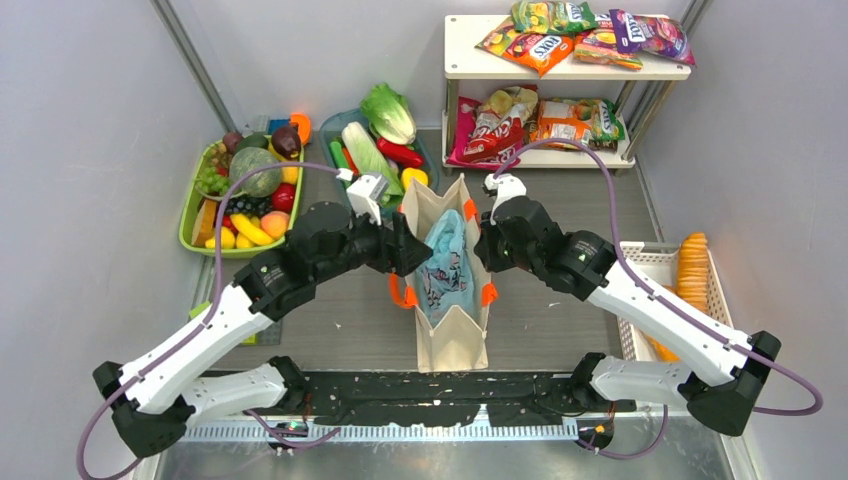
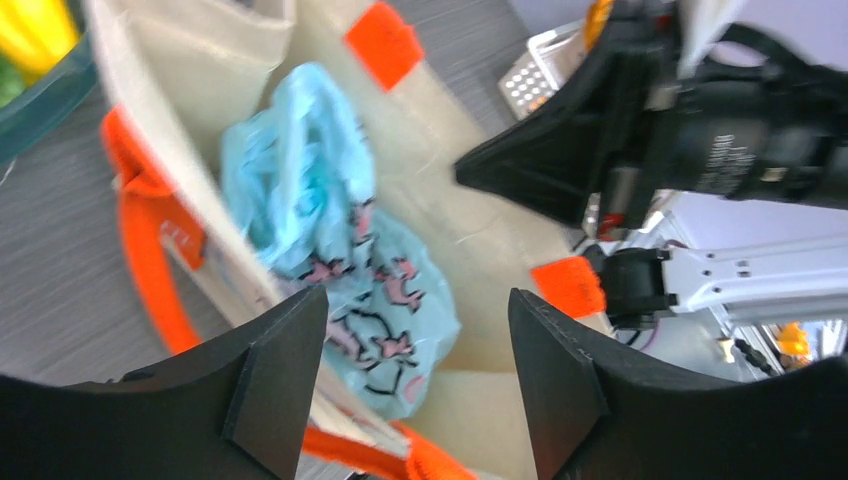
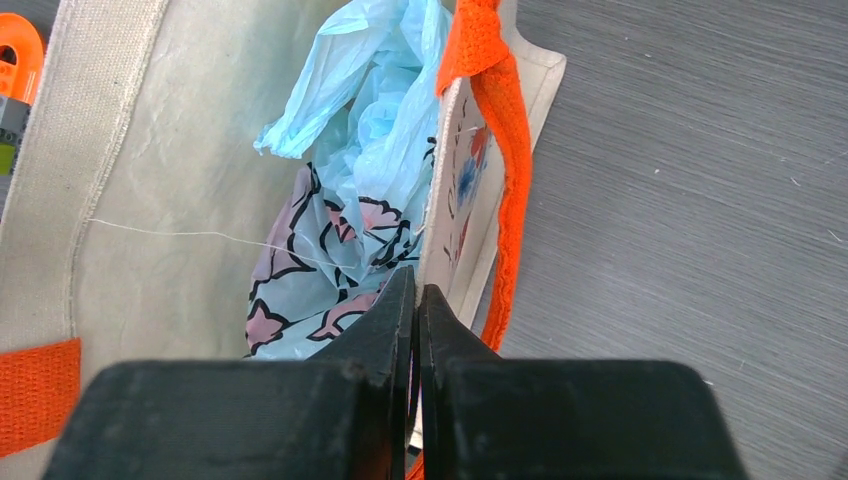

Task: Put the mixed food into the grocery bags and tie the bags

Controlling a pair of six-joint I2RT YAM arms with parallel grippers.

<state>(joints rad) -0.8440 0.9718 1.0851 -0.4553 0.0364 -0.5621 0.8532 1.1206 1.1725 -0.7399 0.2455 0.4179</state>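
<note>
The beige canvas tote (image 1: 452, 335) with orange handles stands open at the table's middle. The light-blue plastic bag (image 1: 447, 262) lies crumpled inside it, also in the left wrist view (image 2: 330, 250) and the right wrist view (image 3: 350, 200). My left gripper (image 1: 418, 250) is open over the tote's left rim (image 2: 200, 230), jaws wide, holding nothing (image 2: 415, 375). My right gripper (image 1: 482, 250) is shut on the tote's right rim (image 3: 445, 200), fingertips pinched together (image 3: 416, 300). Snack packets (image 1: 540, 48) lie on the shelf. The pale-green cabbage (image 1: 368, 152), yellow pepper (image 1: 414, 177) and green melon (image 1: 255, 170) sit in trays.
A white two-level shelf (image 1: 560, 70) stands at the back right with more packets (image 1: 500, 125) below. A green tray (image 1: 190, 215) of toy fruit is at the left. A white mesh basket (image 1: 640, 255) with long golden-brown bread loaves is at the right.
</note>
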